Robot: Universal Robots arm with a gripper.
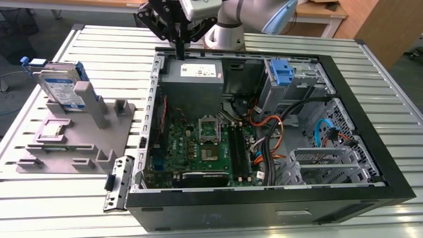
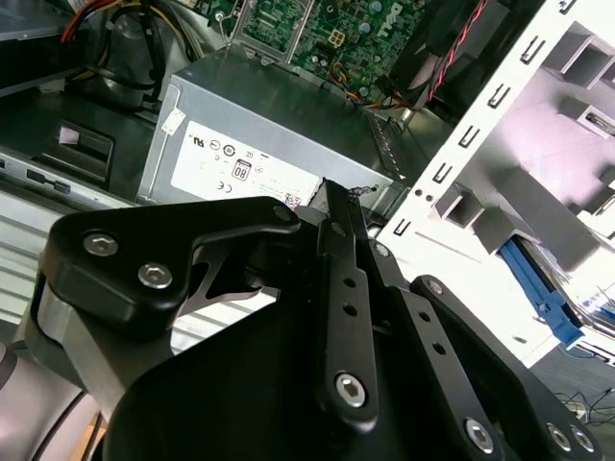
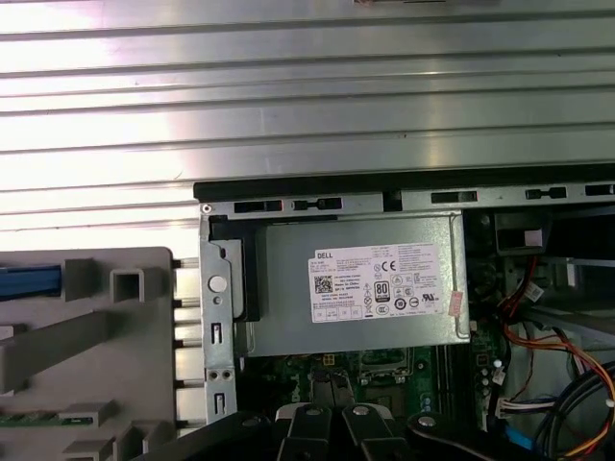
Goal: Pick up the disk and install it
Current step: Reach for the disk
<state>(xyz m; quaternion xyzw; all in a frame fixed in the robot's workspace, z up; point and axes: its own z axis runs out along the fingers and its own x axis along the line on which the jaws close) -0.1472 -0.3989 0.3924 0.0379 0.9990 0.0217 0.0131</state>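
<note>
Silver disk [image 1: 63, 89], blue rails, apparently standing upright

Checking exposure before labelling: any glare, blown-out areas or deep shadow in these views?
First wrist view: strong glare on the table, washing its metal slats near white. Second wrist view: the grey stand is blown out with a pink cast, and the gripper, up close, reads as a dark mass. Exterior view: even light, though the inside of the computer case sits in shadow.
</note>
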